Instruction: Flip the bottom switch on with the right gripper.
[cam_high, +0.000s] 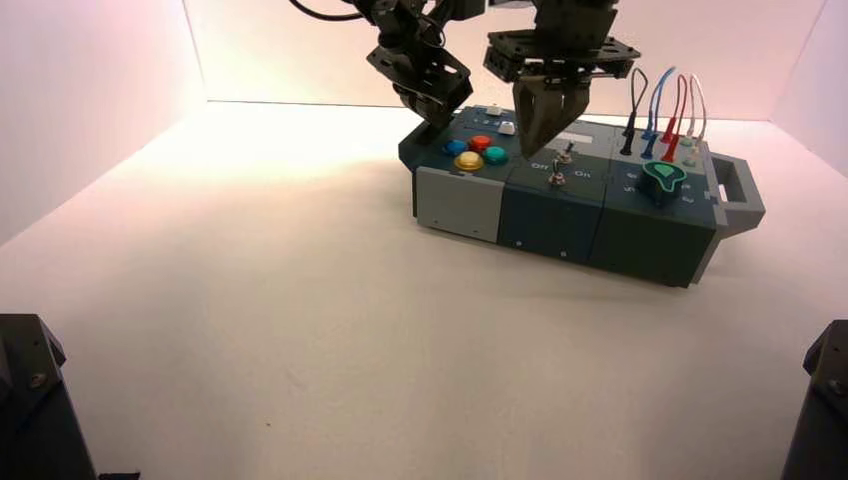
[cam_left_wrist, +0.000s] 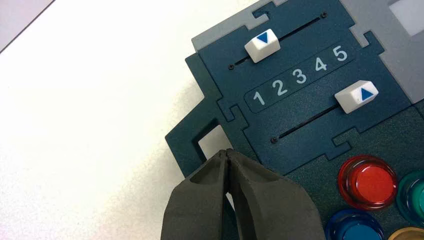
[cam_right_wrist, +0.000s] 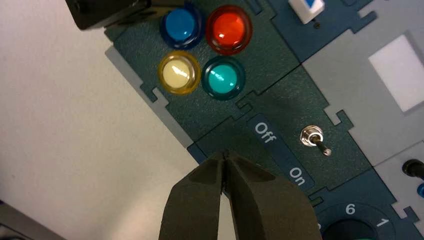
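You had your right gripper, a black tool with a wide perforated plate and two tapering fingers (cam_high: 548, 108), above the middle of the dark teal and grey box (cam_high: 560, 225), its fingertips pressed together and closed on nothing. They were near the bottom switch, a tiny silver metal toggle (cam_high: 557, 179) on the middle panel, the nearer of two to the box's front edge. You couldn't read its lever position, because the right gripper covered it in the right wrist view. Beyond the white "Off" and "On" lettering (cam_right_wrist: 281, 151), you could see the upper switch, a matching silver toggle with a nut base (cam_right_wrist: 314, 139), its lever leaning toward the "On" end. Your left gripper, black with tapering fingers (cam_left_wrist: 227, 153), was also closed and empty, over the box's left end. Beside it sat two white sliders with blue triangles, the rear one (cam_left_wrist: 262, 45) toward the "1" end and the front one (cam_left_wrist: 356, 96) at the "5" end. Red (cam_right_wrist: 229, 30), blue (cam_right_wrist: 181, 25), yellow (cam_right_wrist: 178, 73) and green (cam_right_wrist: 223, 78) round buttons lay left of the switches, with a dark green knob (cam_high: 663, 179) to their right.
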